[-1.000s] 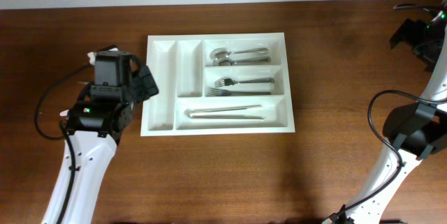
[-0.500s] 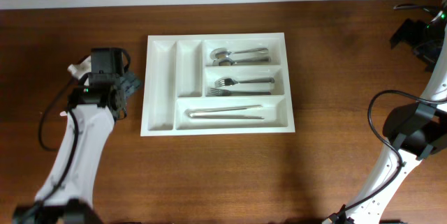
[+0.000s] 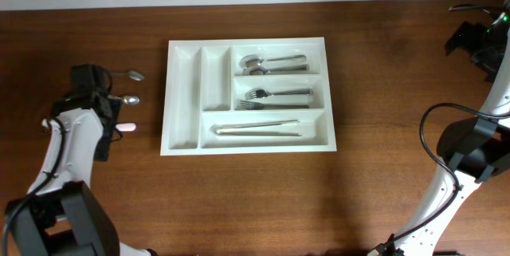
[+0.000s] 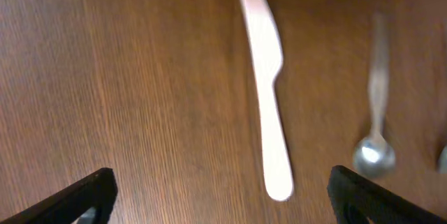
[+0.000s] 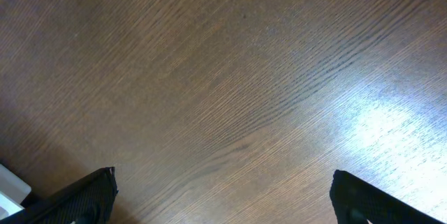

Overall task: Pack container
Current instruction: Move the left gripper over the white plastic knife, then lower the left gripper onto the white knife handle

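Note:
The white cutlery tray lies mid-table. It holds spoons, forks and long pale pieces in its three wide compartments; the two narrow ones show nothing. My left gripper is left of the tray, open and empty. In the left wrist view its fingers hover above a white plastic knife with a metal spoon beside it. Two spoons and the knife's handle end show overhead. My right gripper is open at the far right.
The right wrist view shows bare brown wood between the open fingers, with a small white edge at the lower left. The table's back edge meets a white wall.
My left arm has swung left, away from the tray's left edge, uncovering two spoons and the white knife on the table. The right arm has not moved.

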{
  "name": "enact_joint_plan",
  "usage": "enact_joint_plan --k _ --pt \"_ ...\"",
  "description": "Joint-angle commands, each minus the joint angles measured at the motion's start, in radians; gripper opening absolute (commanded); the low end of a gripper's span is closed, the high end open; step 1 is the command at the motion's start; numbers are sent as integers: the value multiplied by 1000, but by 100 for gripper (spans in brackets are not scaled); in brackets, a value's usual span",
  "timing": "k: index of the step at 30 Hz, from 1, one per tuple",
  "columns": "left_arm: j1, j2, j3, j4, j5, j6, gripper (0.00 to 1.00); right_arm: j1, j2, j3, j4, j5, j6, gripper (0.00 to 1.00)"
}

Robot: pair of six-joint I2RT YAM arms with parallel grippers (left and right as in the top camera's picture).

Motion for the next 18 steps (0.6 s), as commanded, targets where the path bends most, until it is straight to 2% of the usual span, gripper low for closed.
enact_joint_plan --k 1,3,12,18 --pt "38 55 2 7 89 -53 84 5 -28 15 0 -2 -3 99" --pt "44 79 2 8 109 -58 77 5 -28 15 -1 -2 -3 99" --pt "44 170 2 12 249 -100 78 5 -28 15 0 -2 -3 99" --pt "44 172 2 68 238 -112 78 5 -28 15 0 -2 -3 99"
